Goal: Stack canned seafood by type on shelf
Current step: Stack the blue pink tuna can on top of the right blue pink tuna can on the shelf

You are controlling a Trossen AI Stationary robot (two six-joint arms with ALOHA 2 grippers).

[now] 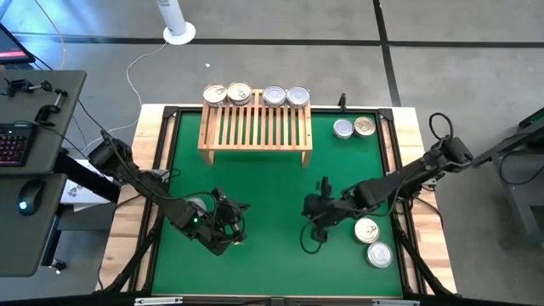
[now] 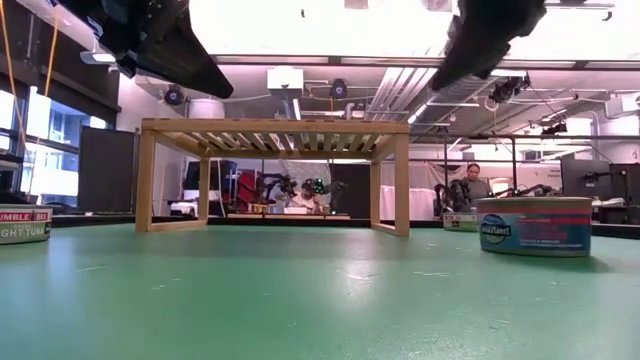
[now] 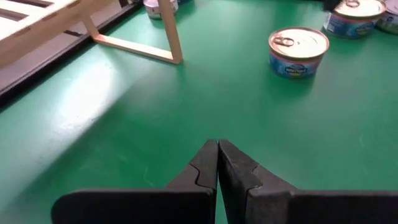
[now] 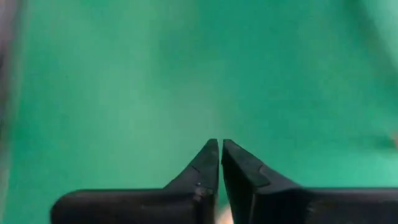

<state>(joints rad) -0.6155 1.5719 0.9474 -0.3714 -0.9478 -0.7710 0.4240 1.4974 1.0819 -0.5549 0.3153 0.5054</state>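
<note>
Both your grippers, left gripper [image 1: 234, 223] and right gripper [image 1: 311, 228], hover empty with fingers together. Four round shiny tins [image 1: 255, 94] sit on the slatted light-wood shelf [image 1: 255, 129]; open wide over the near-right silver-lidded tin [image 1: 366, 229], squaring up before closing.

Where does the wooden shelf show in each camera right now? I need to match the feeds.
High view: shelf at the table's far edge, centre, four tins lined up along its back edge.
Low view: shelf centre, seen side-on, legs on the green mat.
Left wrist view: shelf, a slatted corner and one leg.
Right wrist view: not in it; only mat.
Shared landmark: the green mat.
</note>
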